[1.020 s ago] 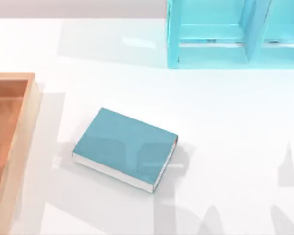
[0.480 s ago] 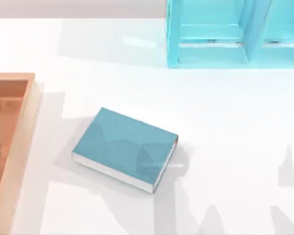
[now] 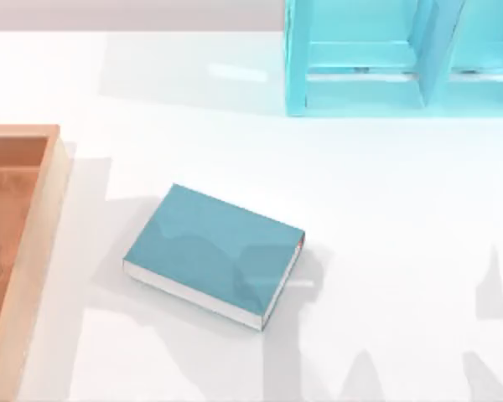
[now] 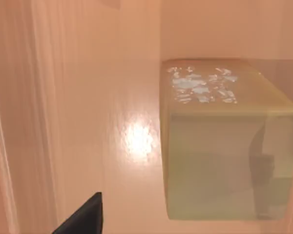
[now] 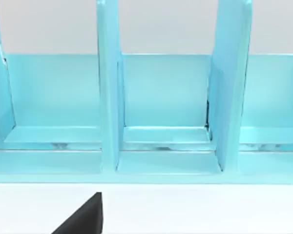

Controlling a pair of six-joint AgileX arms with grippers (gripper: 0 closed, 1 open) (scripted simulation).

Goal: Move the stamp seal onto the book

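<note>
The stamp seal (image 4: 229, 141) — pale blotchy mark on one face, nothing readable — sits beyond the left fingers (image 4: 83, 217), whose spread I cannot tell.

No legible text, labels, brands or numbers in any view.
The book (image 3: 214, 251) has a plain teal cover with no title. The stamp seal (image 4: 224, 141) carries a patch of pale, broken flecks on one face; these form no readable character. The turquoise shelf unit (image 5: 161, 112) and the wooden tray (image 3: 33, 243) are unmarked.
</note>
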